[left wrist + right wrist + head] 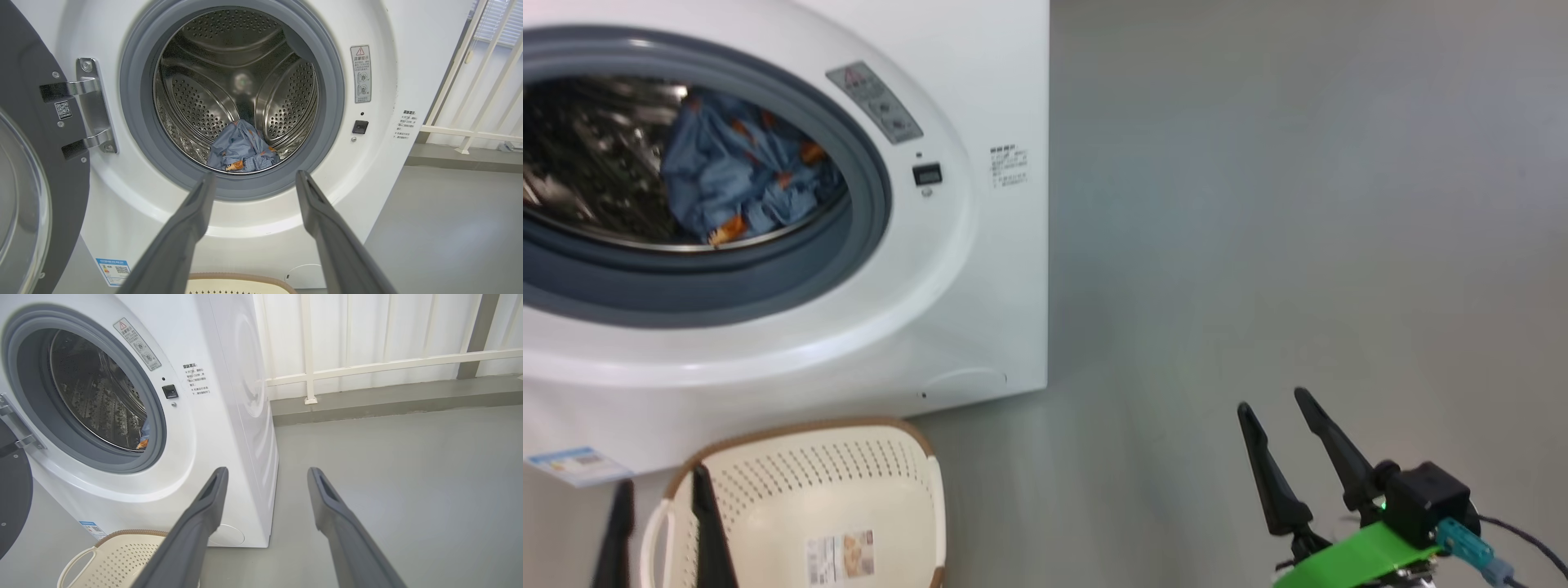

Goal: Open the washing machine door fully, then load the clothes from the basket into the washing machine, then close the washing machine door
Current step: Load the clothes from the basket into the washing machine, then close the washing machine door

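Note:
The white washing machine [980,269] stands open. Its black-rimmed door [24,163] is swung wide to the left on steel hinges. Blue clothes [743,175] with orange bear prints lie in the steel drum [241,155]. The cream basket [849,490] sits on the floor under the opening, with just a label sticker inside. My left gripper [253,179] is open, above the basket and in front of the drum mouth, holding nothing. My right gripper [1274,404] is open over the bare floor to the right of the machine [229,396], with nothing between its fingers.
Grey floor [1298,245] spreads to the right of the machine. A white railing [367,367] and a low grey ledge run along the back wall. A blue label [576,464] is stuck low on the machine's front.

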`<state>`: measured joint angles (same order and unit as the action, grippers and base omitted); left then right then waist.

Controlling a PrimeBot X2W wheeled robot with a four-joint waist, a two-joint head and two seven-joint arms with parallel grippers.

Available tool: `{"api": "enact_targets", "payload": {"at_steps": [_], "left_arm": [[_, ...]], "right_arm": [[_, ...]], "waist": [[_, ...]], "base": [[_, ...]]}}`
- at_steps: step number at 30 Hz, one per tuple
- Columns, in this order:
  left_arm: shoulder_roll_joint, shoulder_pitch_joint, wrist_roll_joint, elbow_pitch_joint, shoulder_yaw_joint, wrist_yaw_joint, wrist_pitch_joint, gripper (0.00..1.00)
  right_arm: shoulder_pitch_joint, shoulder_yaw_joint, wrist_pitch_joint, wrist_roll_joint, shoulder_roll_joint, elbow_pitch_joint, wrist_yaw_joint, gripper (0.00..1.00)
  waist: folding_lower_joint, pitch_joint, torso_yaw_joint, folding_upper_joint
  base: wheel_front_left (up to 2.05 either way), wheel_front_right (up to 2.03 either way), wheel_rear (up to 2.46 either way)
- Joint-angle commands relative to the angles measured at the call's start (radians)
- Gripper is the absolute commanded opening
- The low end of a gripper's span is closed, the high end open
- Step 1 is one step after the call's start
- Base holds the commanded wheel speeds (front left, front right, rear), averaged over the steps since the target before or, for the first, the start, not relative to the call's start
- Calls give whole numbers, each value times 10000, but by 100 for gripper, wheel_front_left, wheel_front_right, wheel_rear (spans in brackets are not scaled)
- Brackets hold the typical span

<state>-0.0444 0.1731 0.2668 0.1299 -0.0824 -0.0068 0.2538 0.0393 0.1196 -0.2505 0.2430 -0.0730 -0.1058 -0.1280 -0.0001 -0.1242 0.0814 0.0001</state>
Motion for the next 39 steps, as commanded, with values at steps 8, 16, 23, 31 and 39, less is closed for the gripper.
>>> {"api": "enact_targets", "payload": {"at_steps": [8, 16, 23, 31, 39], "left_arm": [[-60, 617, -90, 264, 147, 285, 80, 100], [-59, 814, -11, 129, 243, 412, 80, 100], [-59, 892, 110, 53, 396, 519, 80, 100], [-59, 937, 170, 136, 368, 492, 80, 100], [-59, 932, -73, 262, 396, 469, 80, 100]], "right_arm": [[-821, -127, 282, -313, -95, 818, -27, 100], [-856, -64, 439, -392, -52, 1141, -27, 100], [-888, -72, 494, -496, -24, 1246, -27, 100], [-870, -71, 420, -615, 10, 1346, -27, 100], [-883, -106, 374, -741, 30, 1370, -27, 100]], "waist": [[1, 1248, -17, -1], [1, 1355, -102, -1], [1, 1382, -261, -1], [1, 1377, -345, -1], [1, 1360, -348, -1]], "base": [[0, 0, 0], [0, 0, 0], [0, 0, 0], [0, 0, 0], [0, 0, 0]]}}
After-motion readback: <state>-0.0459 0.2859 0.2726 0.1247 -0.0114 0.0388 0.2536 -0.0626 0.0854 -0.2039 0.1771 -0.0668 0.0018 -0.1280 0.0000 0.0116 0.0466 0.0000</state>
